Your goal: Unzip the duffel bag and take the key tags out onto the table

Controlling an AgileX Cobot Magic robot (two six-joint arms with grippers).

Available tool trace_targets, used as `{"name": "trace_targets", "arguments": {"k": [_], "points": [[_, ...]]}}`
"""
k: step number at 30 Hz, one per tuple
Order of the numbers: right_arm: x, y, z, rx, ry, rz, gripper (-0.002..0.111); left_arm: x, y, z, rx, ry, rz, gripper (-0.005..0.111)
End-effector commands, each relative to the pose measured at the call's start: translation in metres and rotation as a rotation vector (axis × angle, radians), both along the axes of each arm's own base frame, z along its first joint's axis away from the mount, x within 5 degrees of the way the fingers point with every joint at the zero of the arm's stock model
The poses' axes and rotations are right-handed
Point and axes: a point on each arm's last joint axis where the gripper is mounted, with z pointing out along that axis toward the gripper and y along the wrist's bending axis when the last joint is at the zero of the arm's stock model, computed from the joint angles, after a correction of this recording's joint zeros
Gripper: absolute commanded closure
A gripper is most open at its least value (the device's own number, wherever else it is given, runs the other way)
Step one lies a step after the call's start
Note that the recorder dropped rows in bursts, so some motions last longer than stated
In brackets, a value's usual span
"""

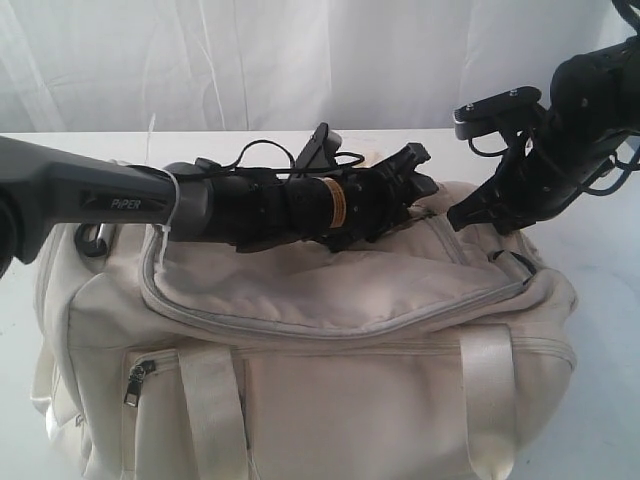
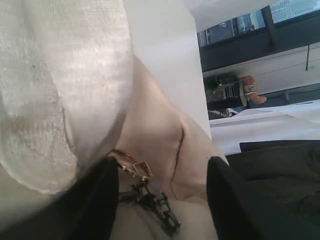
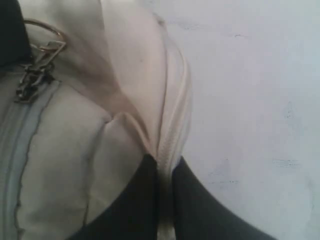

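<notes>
The cream duffel bag (image 1: 330, 390) fills the front of the white table (image 1: 610, 270), and its top zipper (image 1: 300, 326) looks closed. My left gripper (image 1: 418, 178) reaches across the bag's top towards its right end. In the left wrist view that gripper (image 2: 160, 200) is open, with a gold ring and dark metal zipper pull (image 2: 150, 197) lying between its fingers (image 2: 95, 200), untouched. My right gripper (image 1: 472, 214) is at the bag's right end. There it (image 3: 165, 172) is shut on a fold of the bag's fabric (image 3: 170, 125). The key tags are hidden.
A white curtain (image 1: 300, 60) hangs behind the table. Satin handles (image 1: 487, 380) hang down the bag's front, and a side-pocket zipper pull (image 1: 135, 384) sits at the front left. A ring (image 1: 95, 240) shows at the bag's left end. Bare tabletop (image 3: 250, 100) lies beside the right gripper.
</notes>
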Motion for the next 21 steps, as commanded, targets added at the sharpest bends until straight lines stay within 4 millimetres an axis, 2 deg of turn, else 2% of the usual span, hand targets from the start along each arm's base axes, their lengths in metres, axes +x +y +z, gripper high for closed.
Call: {"name": "trace_targets", "arguments": {"k": [1,5,12,21], "points": [[-0.0012,-0.0042,-0.0038,-0.017,0.024,-0.006,0.108,-0.0155,0.0082,-0.0967,0.227,0.250,0.123,0.049],[-0.0008,-0.0038,-0.0036,-0.012,0.019,-0.006,0.108,-0.0109,0.0007,-0.1020,0.187,0.245,0.108,0.051],[-0.0003,-0.0036,-0.0033,-0.009,0.013,-0.005,0.108,-0.0119,-0.0005,-0.1028,0.219,0.215,0.075,0.064],[-0.0006,-0.0037,-0.0035,-0.011,0.017,-0.006,0.108,-0.0086,0.0019,-0.0997,0.215,0.179,0.034,0.100]]}}
